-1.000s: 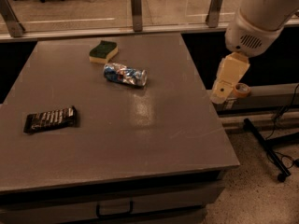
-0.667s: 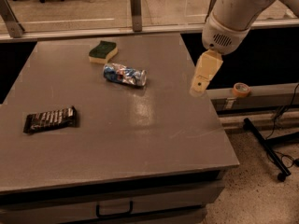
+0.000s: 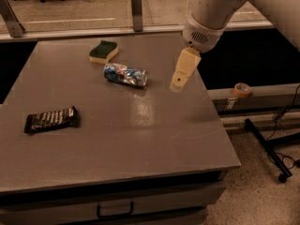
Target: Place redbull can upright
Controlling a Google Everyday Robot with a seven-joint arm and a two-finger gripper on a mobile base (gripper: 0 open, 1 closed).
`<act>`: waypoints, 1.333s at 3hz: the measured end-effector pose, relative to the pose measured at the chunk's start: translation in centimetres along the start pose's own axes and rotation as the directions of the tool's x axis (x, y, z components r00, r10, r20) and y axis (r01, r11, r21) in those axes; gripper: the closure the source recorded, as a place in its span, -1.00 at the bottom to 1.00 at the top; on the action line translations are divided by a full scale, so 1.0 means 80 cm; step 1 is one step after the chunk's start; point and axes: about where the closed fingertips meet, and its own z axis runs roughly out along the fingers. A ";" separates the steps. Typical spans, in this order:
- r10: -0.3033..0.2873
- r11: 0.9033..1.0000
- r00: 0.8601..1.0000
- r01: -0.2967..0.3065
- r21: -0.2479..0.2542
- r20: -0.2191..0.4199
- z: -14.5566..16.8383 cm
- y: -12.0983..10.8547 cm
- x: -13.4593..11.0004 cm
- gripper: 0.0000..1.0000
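The redbull can (image 3: 125, 74), blue and silver with dented sides, lies on its side on the grey table (image 3: 117, 139), toward the back middle, its silver top pointing right. My gripper (image 3: 178, 82) hangs above the table's right part, to the right of the can and apart from it, pointing down. It holds nothing.
A green-and-yellow sponge (image 3: 103, 51) lies behind the can to the left. A dark candy bar wrapper (image 3: 51, 119) lies at the table's left. A roll of orange tape (image 3: 242, 90) sits on a ledge right of the table. A black stand base (image 3: 272, 149) is on the floor.
My gripper has moved left from beyond the table's right edge to over the table, closer to the can. The can, sponge and wrapper have not moved.
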 end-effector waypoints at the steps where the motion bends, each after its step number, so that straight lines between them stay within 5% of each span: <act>1: 0.007 0.999 1.000 -0.006 -0.050 0.020 0.036 -0.003 -0.048 -1.00; 4: -0.002 0.993 0.996 0.013 -0.115 0.087 0.102 0.014 -0.171 -1.00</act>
